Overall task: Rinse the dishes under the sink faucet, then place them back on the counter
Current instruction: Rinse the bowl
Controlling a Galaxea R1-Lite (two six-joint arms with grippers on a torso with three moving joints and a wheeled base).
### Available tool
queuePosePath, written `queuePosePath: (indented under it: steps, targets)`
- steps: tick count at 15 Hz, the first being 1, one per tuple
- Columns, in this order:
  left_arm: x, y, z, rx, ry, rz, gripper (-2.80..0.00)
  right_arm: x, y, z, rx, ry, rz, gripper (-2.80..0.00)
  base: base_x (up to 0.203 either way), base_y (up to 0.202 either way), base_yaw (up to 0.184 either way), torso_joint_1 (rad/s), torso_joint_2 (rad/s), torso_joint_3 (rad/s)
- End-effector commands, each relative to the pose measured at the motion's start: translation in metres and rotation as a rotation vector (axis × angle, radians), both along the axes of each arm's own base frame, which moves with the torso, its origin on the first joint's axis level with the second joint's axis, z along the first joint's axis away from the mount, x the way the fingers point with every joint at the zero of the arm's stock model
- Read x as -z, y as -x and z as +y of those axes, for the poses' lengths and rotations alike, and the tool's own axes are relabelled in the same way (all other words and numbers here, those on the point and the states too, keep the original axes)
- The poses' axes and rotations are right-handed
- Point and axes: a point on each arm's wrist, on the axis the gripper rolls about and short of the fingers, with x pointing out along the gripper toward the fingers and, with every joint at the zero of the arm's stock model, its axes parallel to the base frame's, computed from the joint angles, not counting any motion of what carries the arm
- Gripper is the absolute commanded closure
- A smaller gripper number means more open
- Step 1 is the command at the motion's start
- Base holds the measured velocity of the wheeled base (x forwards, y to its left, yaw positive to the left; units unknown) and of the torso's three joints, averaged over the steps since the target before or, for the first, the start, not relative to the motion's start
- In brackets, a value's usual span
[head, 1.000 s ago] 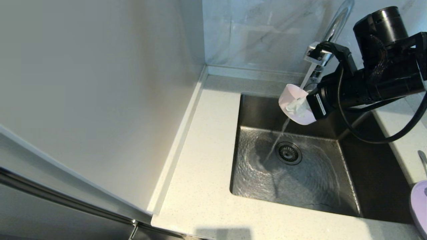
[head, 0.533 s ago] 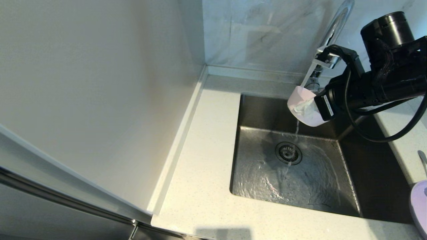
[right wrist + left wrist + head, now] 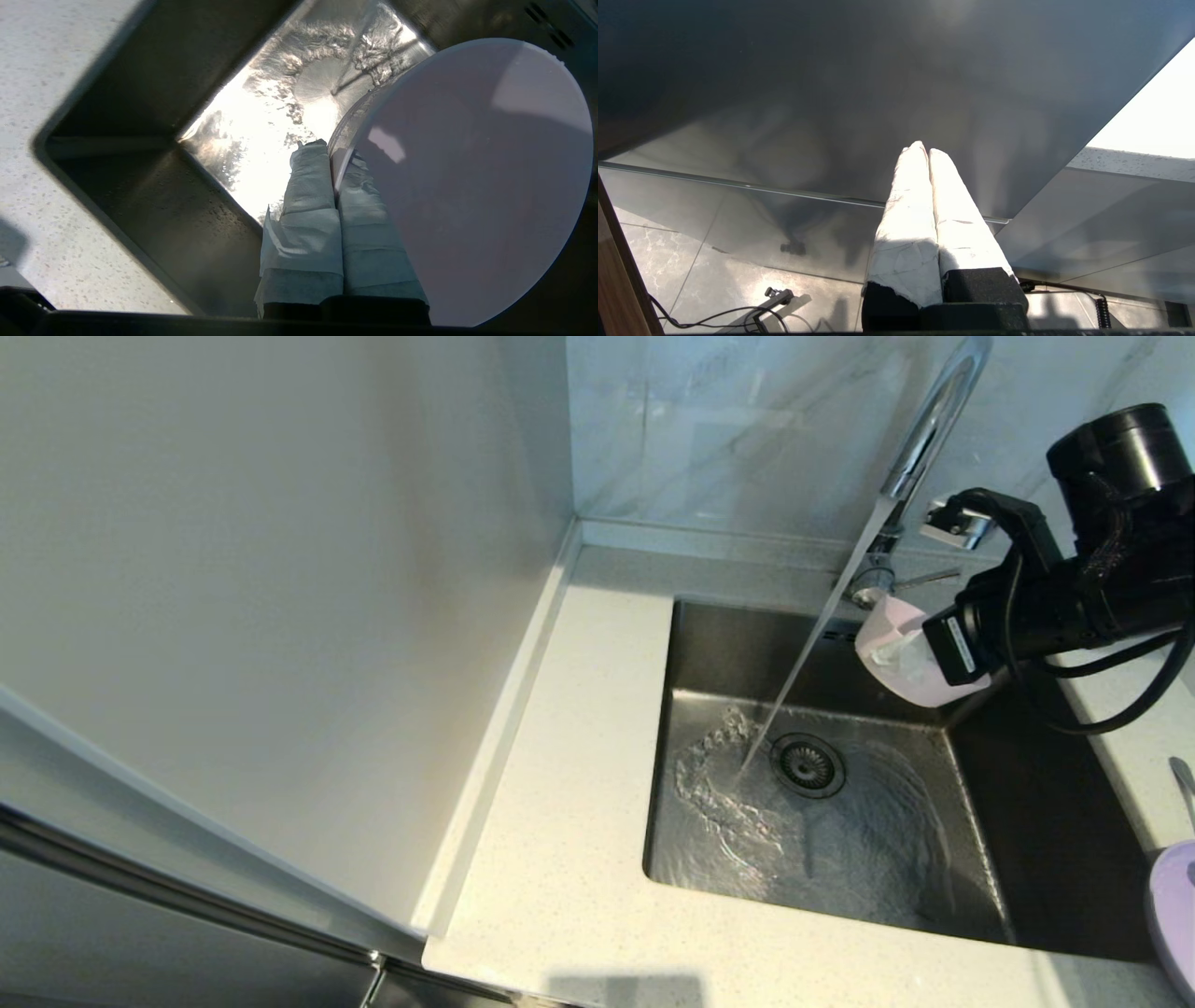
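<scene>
My right gripper (image 3: 904, 651) is shut on the rim of the pale pink bowl (image 3: 898, 665), holding it tilted above the back right of the sink (image 3: 1055, 821). The right wrist view shows one finger inside the bowl (image 3: 472, 186) and one outside its rim. The chrome faucet (image 3: 920, 439) is running; its stream falls left of the bowl and hits the basin floor beside the drain strainer (image 3: 808, 765). The lilac plate (image 3: 1174, 910) and the spoon (image 3: 1184, 784) lie on the counter (image 3: 560, 859) at the right edge. My left gripper (image 3: 923, 150) is shut and empty, parked in front of the tall panel.
A tall white panel (image 3: 280, 616) stands along the counter's left side. A marble backsplash (image 3: 728, 429) rises behind the sink. The faucet's thin side lever (image 3: 924, 579) sticks out toward my right arm.
My right gripper carried the bowl to the right, out of the water stream. The stream now falls straight into the basin instead of into the bowl.
</scene>
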Motion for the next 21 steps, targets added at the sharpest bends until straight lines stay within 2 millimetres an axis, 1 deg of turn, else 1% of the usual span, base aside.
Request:
queuePosePath:
  steps: [1,3,5,7,8,10,11,12,13,14,16,18,20,21]
  targets:
    - [0.0,0.0,0.0,-0.001,0.0,0.0,0.0,-0.003,0.006,-0.018,0.076,-0.034,0.013,0.0,0.0,0.0,0.0,0.0,0.0,0.0]
    - [0.0,0.0,0.0,-0.001,0.0,0.0,0.0,-0.008,0.013,-0.03,0.166,-0.144,0.038,0.0,0.0,0.0,0.0,0.0,0.0,0.0]
    - [0.0,0.0,0.0,-0.001,0.0,0.0,0.0,-0.011,0.017,-0.042,0.137,-0.27,0.066,0.0,0.0,0.0,0.0,0.0,0.0,0.0]
    - [0.0,0.0,0.0,-0.001,0.0,0.0,0.0,-0.016,0.02,-0.044,0.184,-0.414,0.121,0.0,0.0,0.0,0.0,0.0,0.0,0.0]
    - [0.0,0.0,0.0,0.001,0.0,0.0,0.0,-0.022,0.02,-0.044,0.205,-0.498,0.146,0.0,0.0,0.0,0.0,0.0,0.0,0.0]
    - [0.0,0.0,0.0,-0.001,0.0,0.0,0.0,-0.032,0.021,-0.043,0.248,-0.683,0.228,0.0,0.0,0.0,0.0,0.0,0.0,0.0]
    - [0.0,0.0,0.0,-0.001,0.0,0.0,0.0,-0.034,0.02,-0.043,0.28,-0.769,0.284,0.0,0.0,0.0,0.0,0.0,0.0,0.0]
    - [0.0,0.0,0.0,0.0,0.0,0.0,0.0,-0.033,0.019,-0.046,0.31,-0.847,0.351,0.0,0.0,0.0,0.0,0.0,0.0,0.0]
    - [0.0,0.0,0.0,-0.001,0.0,0.0,0.0,-0.03,0.019,-0.051,0.302,-0.924,0.429,0.0,0.0,0.0,0.0,0.0,0.0,0.0]
    - [0.0,0.0,0.0,-0.001,0.0,0.0,0.0,-0.025,0.017,-0.061,0.308,-1.015,0.518,0.0,0.0,0.0,0.0,0.0,0.0,0.0]
    - [0.0,0.0,0.0,-0.001,0.0,0.0,0.0,-0.012,0.012,-0.08,0.398,-1.159,0.663,0.0,0.0,0.0,0.0,0.0,0.0,0.0]
    - [0.0,0.0,0.0,0.0,0.0,0.0,0.0,0.005,0.011,-0.098,0.433,-1.261,0.784,0.0,0.0,0.0,0.0,0.0,0.0,0.0]
    - [0.0,0.0,0.0,-0.001,0.0,0.0,0.0,0.016,0.011,-0.103,0.452,-1.313,0.863,0.0,0.0,0.0,0.0,0.0,0.0,0.0]
    - [0.0,0.0,0.0,-0.001,0.0,0.0,0.0,0.015,0.011,-0.103,0.451,-1.313,0.861,0.0,0.0,0.0,0.0,0.0,0.0,0.0]
